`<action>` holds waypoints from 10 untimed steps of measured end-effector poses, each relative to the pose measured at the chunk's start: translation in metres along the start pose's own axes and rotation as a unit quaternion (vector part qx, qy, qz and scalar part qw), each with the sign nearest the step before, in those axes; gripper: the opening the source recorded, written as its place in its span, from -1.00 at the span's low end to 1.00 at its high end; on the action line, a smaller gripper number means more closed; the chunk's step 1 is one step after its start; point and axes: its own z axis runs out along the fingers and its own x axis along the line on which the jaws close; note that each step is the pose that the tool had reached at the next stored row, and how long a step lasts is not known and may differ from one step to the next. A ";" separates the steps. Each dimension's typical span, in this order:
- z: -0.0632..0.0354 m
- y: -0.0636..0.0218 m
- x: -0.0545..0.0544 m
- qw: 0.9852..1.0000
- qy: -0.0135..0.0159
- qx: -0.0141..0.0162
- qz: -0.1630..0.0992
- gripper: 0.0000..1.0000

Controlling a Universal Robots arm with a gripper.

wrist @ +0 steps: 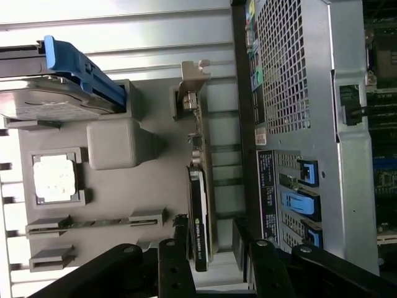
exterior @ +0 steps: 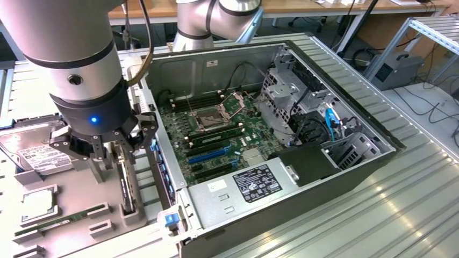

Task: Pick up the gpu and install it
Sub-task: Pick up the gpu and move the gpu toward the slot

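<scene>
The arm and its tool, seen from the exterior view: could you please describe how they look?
The arm is a silver-grey tube with black joint bands and a black cable beside it. Its dark wrist bears a blue light. The tool is black, with jointed bar fingers and round pivots.

Beside the computer case (exterior: 301,212), the gripper (exterior: 118,153) covers the upper edge of the gpu (exterior: 128,188), so the contact there cannot be seen. The hard drive (exterior: 32,153), farther from the case, is cut by the picture's edge and partly covered by the gripper. The print on the power supply label (exterior: 255,183) inside the case is too small to read.
</scene>
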 end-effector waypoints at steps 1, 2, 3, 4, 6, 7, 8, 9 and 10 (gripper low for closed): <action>0.0016 -0.0001 0.000 1.000 0.000 0.000 0.000 -0.16; 0.0020 -0.0001 0.000 1.000 0.000 0.000 0.000 -0.16; 0.0020 -0.0001 0.000 1.000 0.000 0.000 0.000 -0.16; 0.0021 -0.0001 0.000 1.000 0.000 0.000 0.000 -0.16; 0.0055 -0.0002 0.000 1.000 0.000 0.000 0.000 -0.16; 0.0074 -0.0003 0.000 1.000 0.000 0.000 0.000 -0.16; 0.0096 -0.0004 0.000 1.000 0.000 0.000 0.000 -0.16; 0.0115 -0.0005 0.000 1.000 0.000 0.000 0.000 -0.16; 0.0146 -0.0006 0.000 1.000 0.000 0.000 0.000 -0.16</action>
